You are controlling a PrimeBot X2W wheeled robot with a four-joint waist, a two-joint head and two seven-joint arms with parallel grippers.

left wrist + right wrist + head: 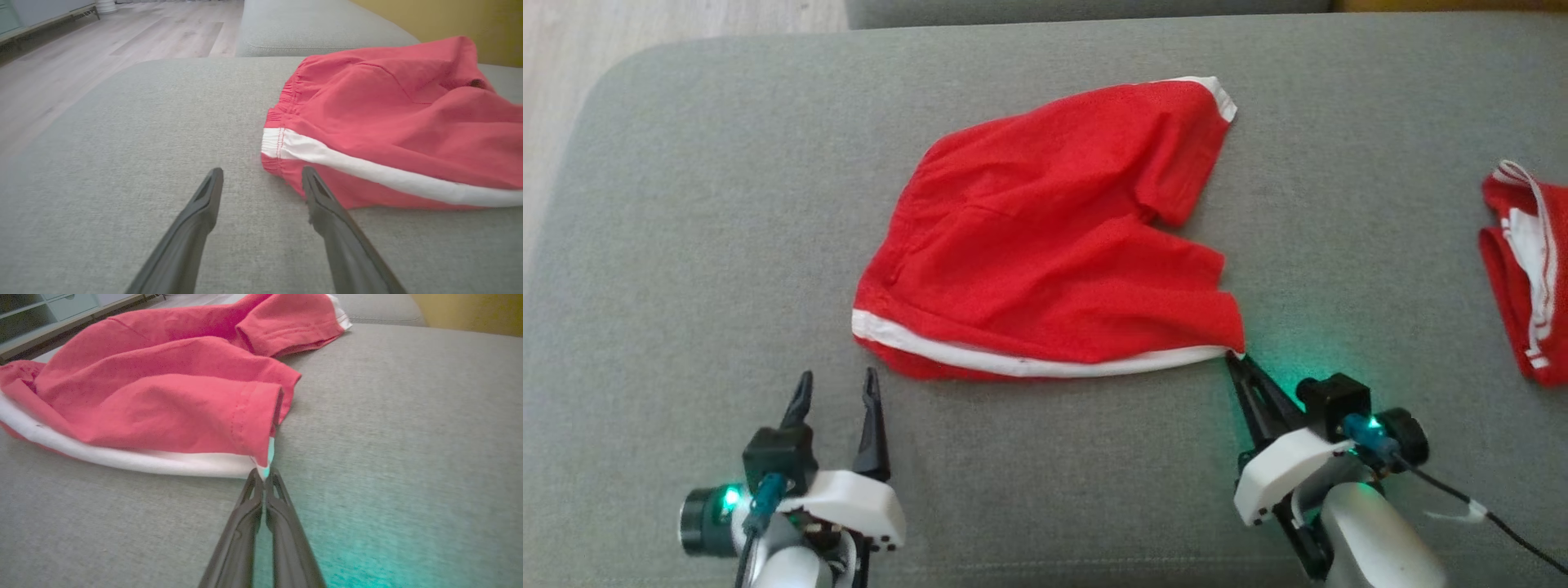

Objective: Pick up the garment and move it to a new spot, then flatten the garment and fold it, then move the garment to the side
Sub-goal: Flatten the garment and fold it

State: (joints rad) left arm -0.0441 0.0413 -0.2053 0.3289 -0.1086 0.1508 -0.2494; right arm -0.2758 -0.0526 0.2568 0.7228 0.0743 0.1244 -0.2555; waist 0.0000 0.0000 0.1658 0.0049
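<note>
A grey fabric cushion is carrying everything. The red shorts, with white side stripes, are lying rumpled near its middle, waistband toward the left. A second red-and-white garment is lying bunched at the right edge, well apart from them.
</note>
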